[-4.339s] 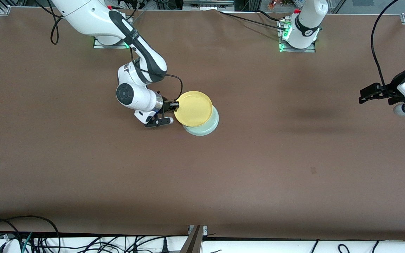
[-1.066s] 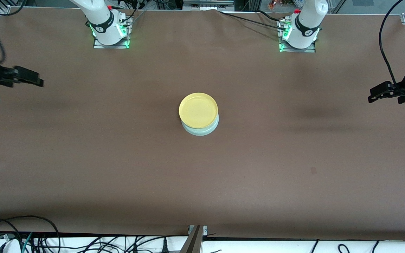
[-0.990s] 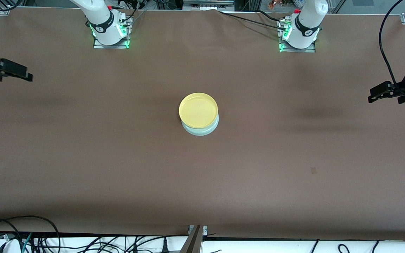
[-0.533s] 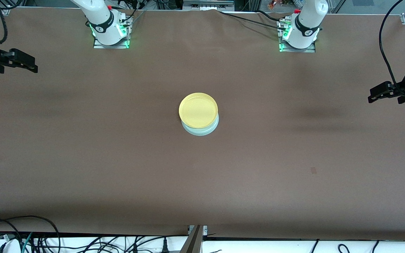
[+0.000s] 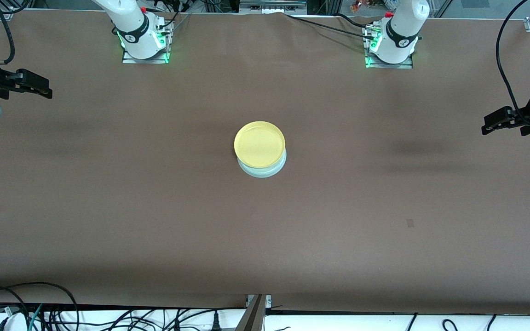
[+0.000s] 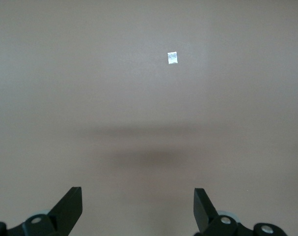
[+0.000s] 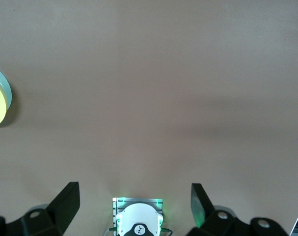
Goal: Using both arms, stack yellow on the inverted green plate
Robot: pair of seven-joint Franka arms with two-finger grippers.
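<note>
Yellow (image 5: 259, 143) on green plate (image 5: 265, 171) — mid-table (image 5: 384, 193), grippers apart.

No legible text or labels.

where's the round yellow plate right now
In the front view the round bright-yellow plate sits mid-table on the pale mint-green plate, whose rim shows on the side nearer the camera.

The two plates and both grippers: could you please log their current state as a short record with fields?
yellow plate: upright, resting on the green plate, mid-table
green plate: under the yellow one, on the table
left gripper: open, empty, over the table's left-arm end
right gripper: open, empty, over the right-arm end
stack: done, nothing touching it
</note>
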